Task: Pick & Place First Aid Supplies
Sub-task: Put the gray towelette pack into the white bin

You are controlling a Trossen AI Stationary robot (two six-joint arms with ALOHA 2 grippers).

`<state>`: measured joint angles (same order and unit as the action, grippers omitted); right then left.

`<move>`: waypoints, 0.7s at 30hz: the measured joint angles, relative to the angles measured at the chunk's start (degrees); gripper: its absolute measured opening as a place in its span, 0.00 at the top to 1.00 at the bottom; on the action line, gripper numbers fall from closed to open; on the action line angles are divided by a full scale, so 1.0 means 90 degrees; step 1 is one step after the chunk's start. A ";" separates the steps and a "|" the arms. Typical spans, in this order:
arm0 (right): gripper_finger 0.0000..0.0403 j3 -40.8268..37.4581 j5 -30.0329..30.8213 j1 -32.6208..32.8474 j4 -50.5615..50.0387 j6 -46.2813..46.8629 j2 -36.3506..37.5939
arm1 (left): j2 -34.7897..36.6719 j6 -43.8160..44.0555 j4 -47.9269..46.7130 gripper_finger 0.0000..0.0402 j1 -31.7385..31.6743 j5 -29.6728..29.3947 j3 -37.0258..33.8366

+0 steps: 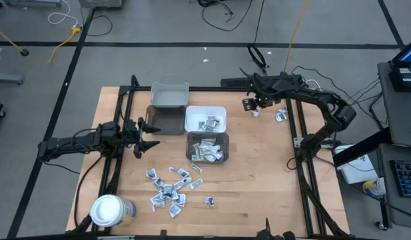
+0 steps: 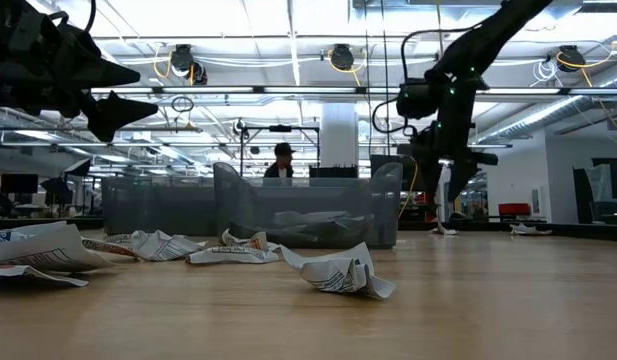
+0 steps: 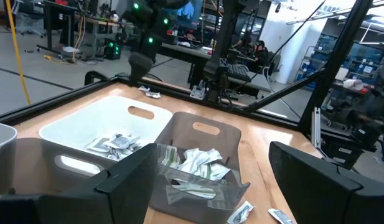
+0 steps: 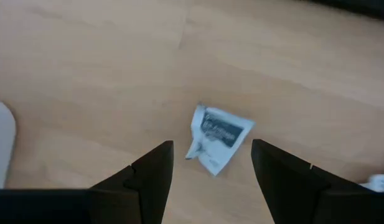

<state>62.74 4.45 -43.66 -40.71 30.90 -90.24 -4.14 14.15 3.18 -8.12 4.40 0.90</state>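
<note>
From above, the right gripper (image 1: 254,105) reaches across the table's far right corner, over a packet (image 1: 256,113), while the left gripper (image 1: 150,134) hovers spread beside the bins; the right wrist view shows its fingers (image 4: 151,177) parted, empty, straddling that crumpled packet (image 4: 218,137) lying on the wood.

My wooden table (image 1: 258,180) carries four bins in a cluster: a pale grey bin (image 1: 169,95), a dark grey bin (image 1: 162,120), a white bin (image 1: 205,119) and a dark bin (image 1: 207,147). Crumpled packets (image 1: 168,189) lie scattered near a white-lidded jar (image 1: 108,211). More packets (image 1: 280,115) lie at the far right edge.
</note>
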 joint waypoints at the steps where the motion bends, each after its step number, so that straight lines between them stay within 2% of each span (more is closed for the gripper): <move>1: 0.48 -0.0120 -0.0001 0.0047 0.0112 -0.0008 0.0000 | 0.0002 0.0000 0.0000 0.23 0.0000 0.0002 -0.0001; 8: 0.48 -0.0855 0.0012 0.0285 0.1212 -0.0399 -0.0124 | 0.0001 0.0001 0.0000 0.23 0.0001 0.0000 0.0001; 15: 0.49 -0.1221 0.0044 0.0323 0.1700 -0.0797 -0.0481 | 0.0001 0.0000 0.0000 0.23 0.0001 0.0001 0.0001; 18: 0.55 -0.1253 0.0094 0.0323 0.1712 -0.0987 -0.0488 | 0.0000 0.0000 0.0000 0.23 0.0000 0.0001 0.0000; 21: 0.68 -0.1255 0.0131 0.0336 0.1723 -0.1018 -0.0493 | 0.0002 0.0000 0.0000 0.23 0.0000 0.0000 -0.0001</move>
<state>51.44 5.63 -40.64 -25.20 21.74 -94.67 -4.12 14.15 3.18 -8.12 4.40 0.89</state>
